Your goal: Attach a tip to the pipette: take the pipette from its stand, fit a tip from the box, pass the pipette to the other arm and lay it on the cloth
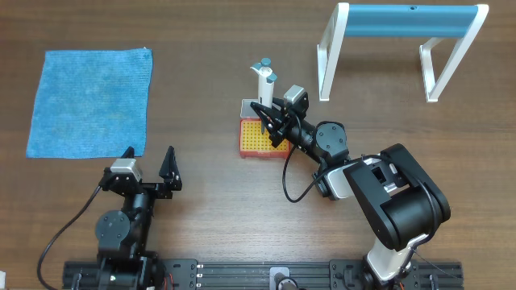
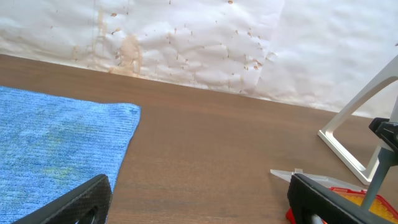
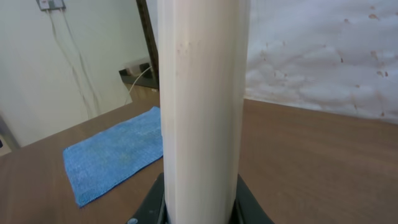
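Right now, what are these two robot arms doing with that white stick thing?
The right arm's pincer is clamped on the white pipette, holding it upright at the red tip box, away from its stand. Whether a tip is on yet can't be seen. The left arm's pincer hangs open and holds nothing, just below the blue cloth, where the pipette should end up.

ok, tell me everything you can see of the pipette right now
The pipette is a white, plastic-looking barrel with grey-blue caps at its top. It stands roughly upright, clamped between the fingers of the right gripper. In the left wrist view a slim grey lower shaft reaches down to the red tip box. Whether a tip is fitted cannot be told.
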You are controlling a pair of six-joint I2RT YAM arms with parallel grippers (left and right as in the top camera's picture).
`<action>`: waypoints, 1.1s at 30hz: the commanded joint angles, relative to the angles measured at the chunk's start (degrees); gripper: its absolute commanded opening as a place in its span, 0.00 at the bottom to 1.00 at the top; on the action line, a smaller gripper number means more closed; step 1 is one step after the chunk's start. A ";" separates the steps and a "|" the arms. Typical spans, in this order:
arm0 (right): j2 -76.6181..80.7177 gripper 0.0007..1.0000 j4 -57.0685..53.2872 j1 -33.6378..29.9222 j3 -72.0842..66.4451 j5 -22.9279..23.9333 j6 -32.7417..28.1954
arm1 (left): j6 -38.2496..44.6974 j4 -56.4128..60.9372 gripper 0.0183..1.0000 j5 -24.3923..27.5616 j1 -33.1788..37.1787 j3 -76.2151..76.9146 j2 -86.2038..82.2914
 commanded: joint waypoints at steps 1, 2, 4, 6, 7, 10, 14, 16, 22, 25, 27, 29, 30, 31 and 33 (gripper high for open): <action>1.51 0.07 0.48 -0.17 1.11 0.61 -0.61 | 0.74 -0.11 0.92 0.42 0.20 -0.24 -0.31; 1.66 0.07 0.48 -0.11 1.11 0.61 -0.59 | 0.74 -0.11 0.92 0.42 0.20 -0.24 -0.31; 2.08 0.07 0.48 0.20 1.09 0.59 -0.59 | 0.74 -0.11 0.92 0.42 0.20 -0.24 -0.31; 2.36 0.07 0.48 0.42 1.07 0.59 -0.57 | 0.74 -0.11 0.92 0.42 0.20 -0.24 -0.31; 2.40 0.07 0.48 0.39 1.05 0.59 -0.59 | 0.74 -0.11 0.92 0.42 0.20 -0.24 -0.31; 2.60 0.07 0.46 0.39 1.01 0.59 -0.59 | 0.74 -0.11 0.92 0.42 0.20 -0.24 -0.31; 3.37 0.07 0.39 0.39 1.01 0.61 -0.63 | 0.74 -0.11 0.92 0.42 0.20 -0.24 -0.31; 3.85 0.07 0.35 0.39 0.90 0.61 -0.66 | 0.74 -0.11 0.92 0.42 0.20 -0.24 -0.31; 4.83 0.07 0.33 0.94 -1.70 0.61 -6.84 | 0.74 -0.11 0.92 0.42 0.20 -0.24 -0.31; 4.83 0.07 0.37 1.70 -2.29 0.57 -9.38 | 0.74 -0.11 0.92 0.42 0.20 -0.24 -0.31; 4.83 0.07 0.35 2.23 -2.36 0.55 -13.07 | 0.74 -0.11 0.92 0.42 0.20 -0.24 -0.31; 4.83 0.07 0.33 2.67 -2.91 0.59 -16.63 | 0.74 -0.11 0.92 0.42 0.20 -0.24 -0.31; 4.83 0.07 0.33 2.73 -3.26 0.59 -16.98 | 0.74 -0.11 0.92 0.42 0.20 -0.24 -0.31; 4.83 0.07 0.33 2.71 -3.56 0.61 -16.98 | 0.74 -0.11 0.92 0.42 0.20 -0.24 -0.31; 4.83 0.07 0.33 2.71 -4.31 0.61 -16.98 | 0.74 -0.11 0.92 0.42 0.20 -0.24 -0.31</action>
